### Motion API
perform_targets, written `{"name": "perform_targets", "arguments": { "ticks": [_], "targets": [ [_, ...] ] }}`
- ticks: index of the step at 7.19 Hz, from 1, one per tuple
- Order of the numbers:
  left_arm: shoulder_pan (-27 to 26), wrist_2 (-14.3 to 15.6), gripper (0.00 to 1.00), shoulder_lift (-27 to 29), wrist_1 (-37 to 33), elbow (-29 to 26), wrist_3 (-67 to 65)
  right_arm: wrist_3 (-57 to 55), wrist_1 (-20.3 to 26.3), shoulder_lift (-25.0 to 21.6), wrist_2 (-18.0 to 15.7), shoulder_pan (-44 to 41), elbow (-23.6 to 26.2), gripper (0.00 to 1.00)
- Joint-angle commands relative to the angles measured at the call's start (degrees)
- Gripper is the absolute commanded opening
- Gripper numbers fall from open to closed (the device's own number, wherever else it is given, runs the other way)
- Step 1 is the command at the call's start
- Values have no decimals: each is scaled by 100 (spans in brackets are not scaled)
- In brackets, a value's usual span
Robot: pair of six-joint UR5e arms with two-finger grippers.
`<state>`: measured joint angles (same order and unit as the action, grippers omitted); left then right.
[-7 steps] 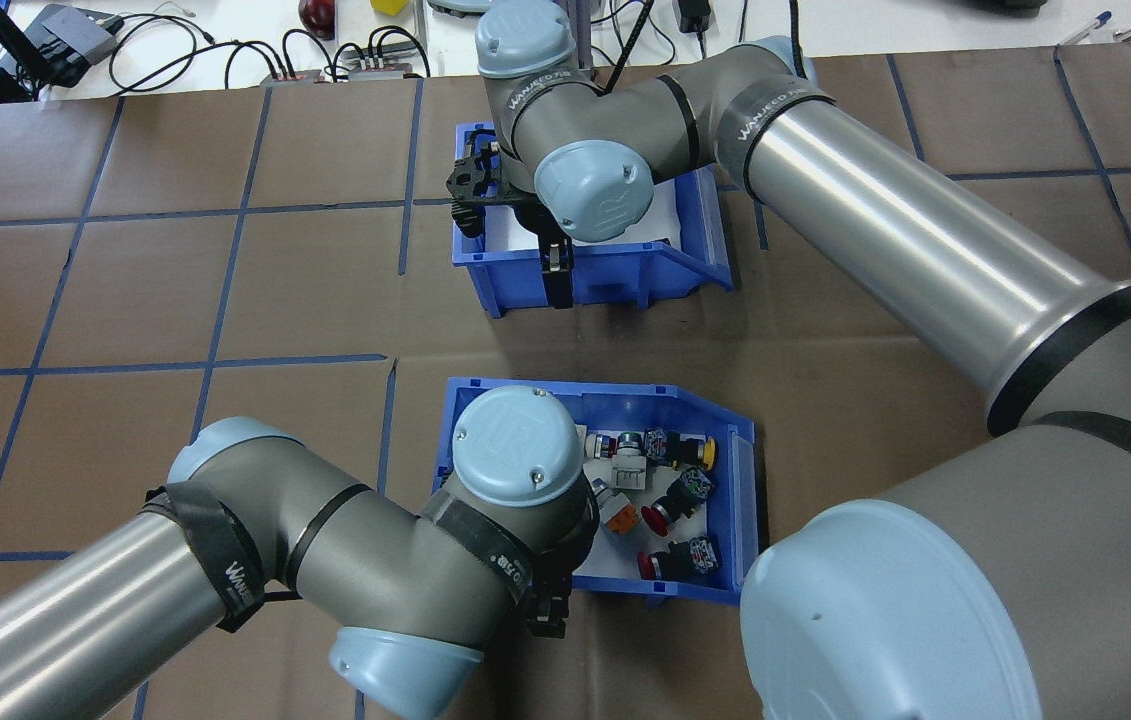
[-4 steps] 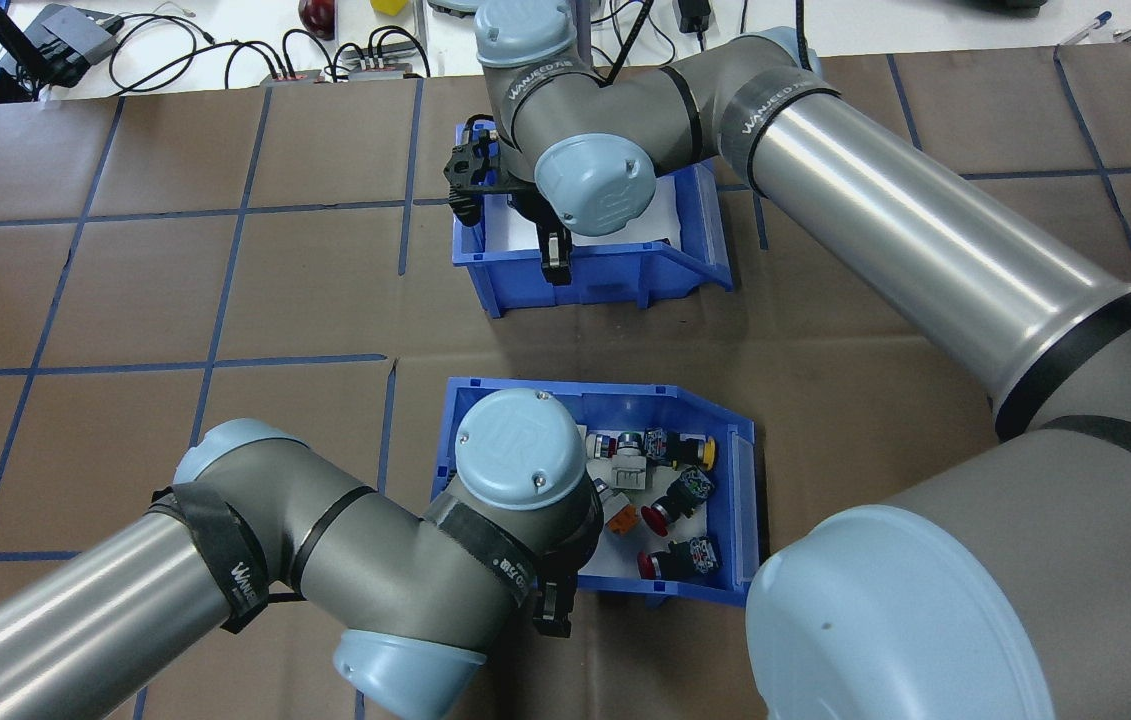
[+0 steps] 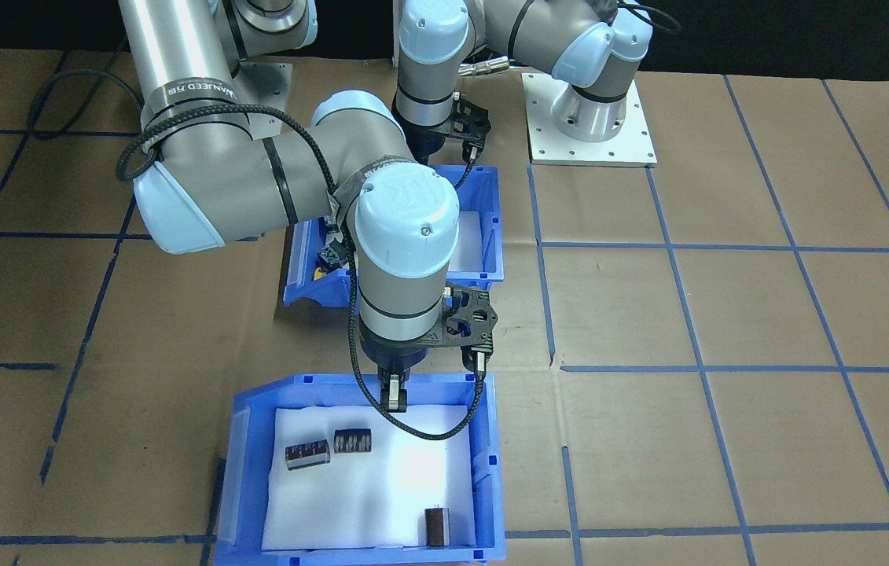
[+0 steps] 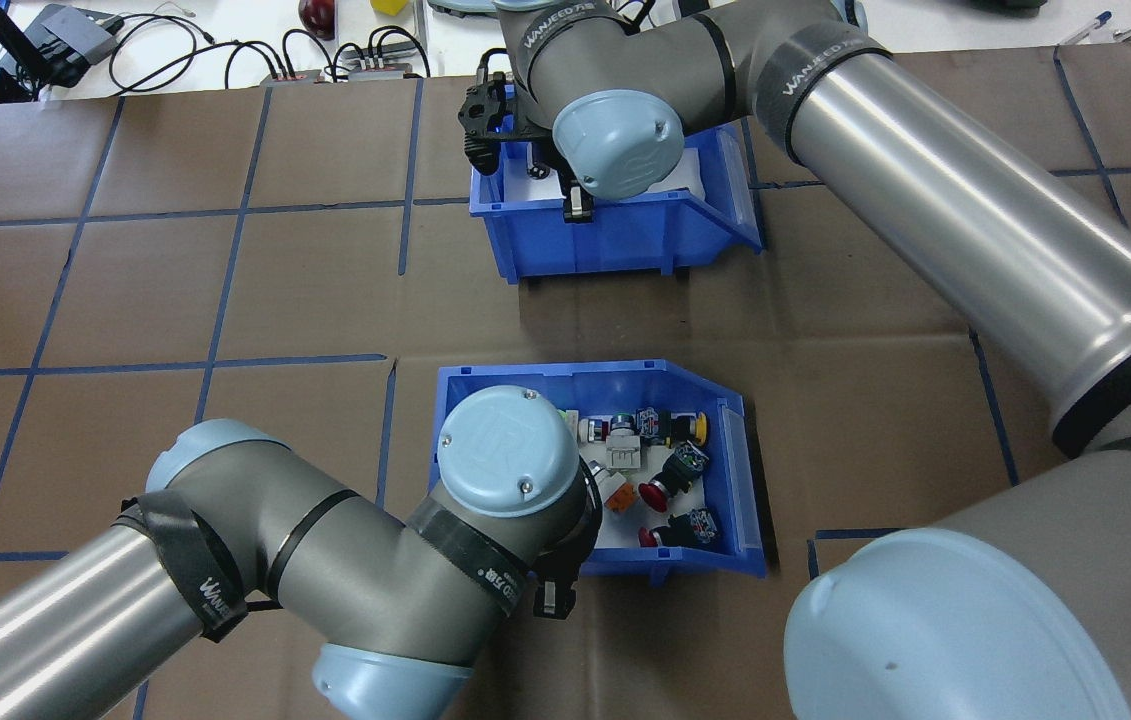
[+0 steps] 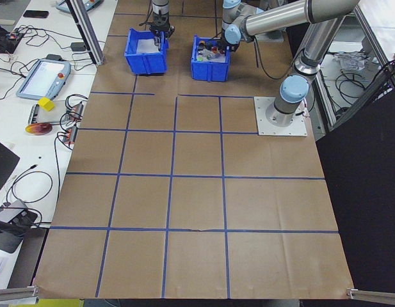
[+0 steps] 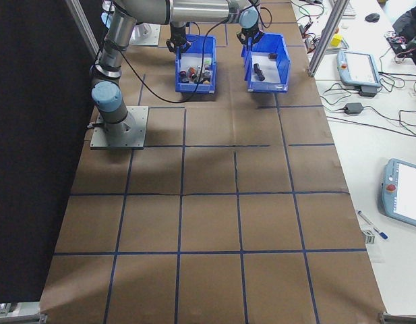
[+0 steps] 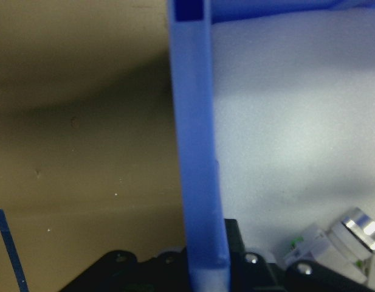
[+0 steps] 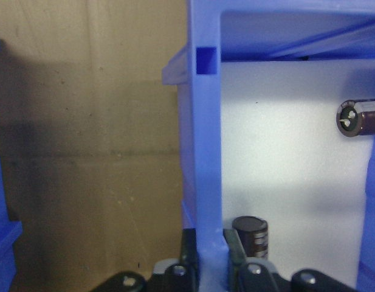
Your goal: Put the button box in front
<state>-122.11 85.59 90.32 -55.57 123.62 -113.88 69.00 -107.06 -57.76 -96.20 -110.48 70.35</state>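
Button box (image 4: pixel 725 470) is gripped at its wall by the left hand (image 4: pixel 553 596) — fingers pinched on the blue rim, near the robot on the worktop (image 4: pixel 225 280). Farther out, the second blue bin (image 4: pixel 615 235), holding dark cylinders (image 3: pixel 307 453), is clamped the same way by the right hand (image 3: pixel 394 397) — fingers closed on its wall.

a second blue bin (image 3: pixel 491 503) with a white foam liner (image 3: pixel 381 487) is held up above the brown-papered desk (image 3: pixel 727 314), which is gridded with blue tape lines (image 3: pixel 735 369). three dark cylinders (image 3: pixel 307 453) lie on the foam: two side by side, one apart near a corner. a white side table (image 5: pixel 31 96) carries cables, a tablet-like pendant (image 5: pixel 42 78) and a yellow block (image 5: pixel 46 103).
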Motion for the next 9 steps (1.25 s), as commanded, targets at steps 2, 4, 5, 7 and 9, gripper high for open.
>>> {"name": "perform_targets", "arguments": {
  "ticks": [2, 4, 5, 7, 9],
  "targets": [
    [292, 307, 0, -33, 3, -328, 751, 864, 141, -436, -214, 954, 101, 2],
    [914, 335, 0, 30, 3, -566, 1320, 1884, 133, -901, -188, 1815, 522, 2],
    [1213, 353, 0, 91, 11, -654, 1638, 2324, 116, -1130, -153, 2219, 724, 2],
    [1576, 353, 0, 641, 20, -1283, 1896, 2949, 107, -1578, -118, 2827, 1198, 2],
    [1577, 432, 0, 1686, 3, -2337, 1852, 3381, 10, -2026, -13, 3320, 1857, 2]
  ]
}}
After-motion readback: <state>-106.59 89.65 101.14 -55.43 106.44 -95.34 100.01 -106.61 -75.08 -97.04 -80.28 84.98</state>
